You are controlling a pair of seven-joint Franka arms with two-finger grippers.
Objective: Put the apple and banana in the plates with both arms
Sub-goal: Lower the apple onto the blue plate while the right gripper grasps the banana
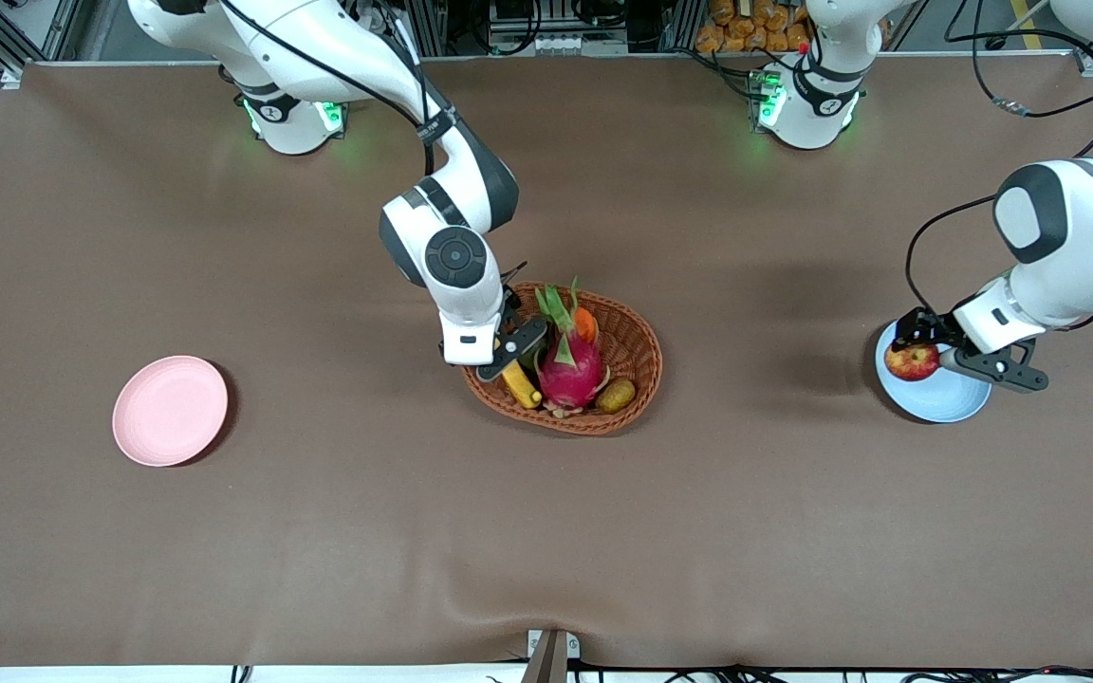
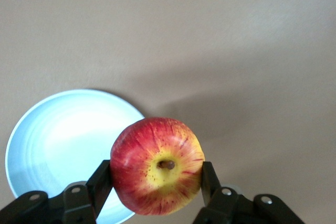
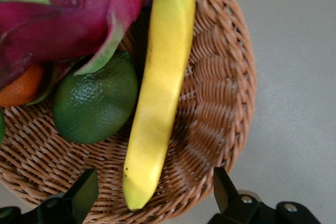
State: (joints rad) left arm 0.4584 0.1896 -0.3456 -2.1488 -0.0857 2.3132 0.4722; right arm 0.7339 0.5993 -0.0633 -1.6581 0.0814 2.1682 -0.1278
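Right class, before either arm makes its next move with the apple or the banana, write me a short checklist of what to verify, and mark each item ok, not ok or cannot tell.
1. Left claw shut on the apple: ok.
2. Apple over the blue plate: ok by the front view; whether it is centred, cannot tell.
3. Apple resting on the plate: cannot tell.
4. Right claw open, one finger on each side of the banana: ok.
5. Banana lifted from the basket: not ok, it lies in the basket beside the dragon fruit.
6. Pink plate bare for the banana: ok.
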